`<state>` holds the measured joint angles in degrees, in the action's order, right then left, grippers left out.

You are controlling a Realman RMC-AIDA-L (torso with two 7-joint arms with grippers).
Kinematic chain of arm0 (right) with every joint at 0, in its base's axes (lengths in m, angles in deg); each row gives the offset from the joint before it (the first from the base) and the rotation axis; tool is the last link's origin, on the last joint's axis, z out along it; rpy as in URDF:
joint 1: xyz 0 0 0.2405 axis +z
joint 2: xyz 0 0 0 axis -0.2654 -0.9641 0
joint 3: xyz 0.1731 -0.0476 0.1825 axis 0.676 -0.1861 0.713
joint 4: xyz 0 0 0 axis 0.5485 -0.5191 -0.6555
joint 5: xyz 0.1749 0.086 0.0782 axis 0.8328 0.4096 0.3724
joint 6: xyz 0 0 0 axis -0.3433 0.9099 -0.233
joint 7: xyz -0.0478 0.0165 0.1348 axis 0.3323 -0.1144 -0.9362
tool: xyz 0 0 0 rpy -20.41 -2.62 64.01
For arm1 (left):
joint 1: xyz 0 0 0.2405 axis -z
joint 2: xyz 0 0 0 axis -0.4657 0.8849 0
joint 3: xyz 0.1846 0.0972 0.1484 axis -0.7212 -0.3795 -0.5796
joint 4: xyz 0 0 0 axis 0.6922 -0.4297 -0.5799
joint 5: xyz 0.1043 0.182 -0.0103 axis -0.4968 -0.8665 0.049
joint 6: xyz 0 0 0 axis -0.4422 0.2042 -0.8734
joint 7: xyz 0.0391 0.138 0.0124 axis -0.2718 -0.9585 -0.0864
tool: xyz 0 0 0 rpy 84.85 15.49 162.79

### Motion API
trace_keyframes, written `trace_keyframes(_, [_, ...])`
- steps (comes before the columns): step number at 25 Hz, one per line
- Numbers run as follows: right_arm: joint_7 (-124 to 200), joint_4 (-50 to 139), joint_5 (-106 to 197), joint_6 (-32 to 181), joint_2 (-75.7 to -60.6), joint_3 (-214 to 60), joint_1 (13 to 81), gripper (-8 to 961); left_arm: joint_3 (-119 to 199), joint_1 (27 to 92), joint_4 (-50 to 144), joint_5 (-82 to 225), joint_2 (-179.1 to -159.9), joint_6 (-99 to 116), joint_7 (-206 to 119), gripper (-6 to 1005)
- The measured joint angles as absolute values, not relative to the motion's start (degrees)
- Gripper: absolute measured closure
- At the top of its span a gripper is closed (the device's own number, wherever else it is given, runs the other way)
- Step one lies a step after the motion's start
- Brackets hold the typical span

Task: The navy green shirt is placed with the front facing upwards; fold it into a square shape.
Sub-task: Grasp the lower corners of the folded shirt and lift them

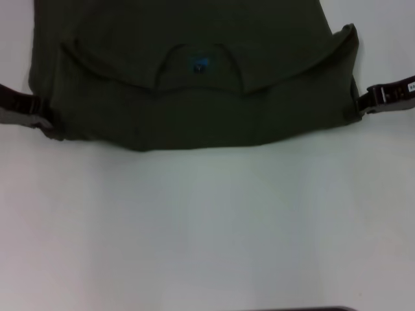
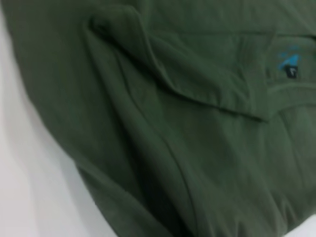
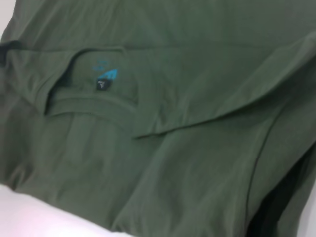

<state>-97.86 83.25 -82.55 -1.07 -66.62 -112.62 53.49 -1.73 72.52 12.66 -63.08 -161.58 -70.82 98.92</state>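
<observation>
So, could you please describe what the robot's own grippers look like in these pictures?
Only the head view shows them. The left gripper is a dark brownish-black, blocky piece with a greyish lower part, entering from the edge of the picture. The right gripper is black and segmented, with a small white label on its outer body. No cables are visible on either.

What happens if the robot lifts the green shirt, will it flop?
Probably yes. The shirt already lies in soft folds and wrinkles, so it would likely droop between the left gripper and right gripper. Pushed across the table, it would probably bunch up, not slide flat.
</observation>
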Motion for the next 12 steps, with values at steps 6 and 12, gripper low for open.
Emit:
trace_keyframes(6, [-98.46, 85.85, -86.29, -10.56, -66.26, -112.39, 52.82, 909, -1.91, 72.14, 11.28, -66.5, -161.55, -78.63, 97.0, 969])
trace_keyframes(12, [-98.61, 89.81, -87.2, -17.79, -66.55, -112.34, 51.28, 909, -1.9, 70.58, 7.23, -68.77, -162.48, -86.49, 95.55, 969])
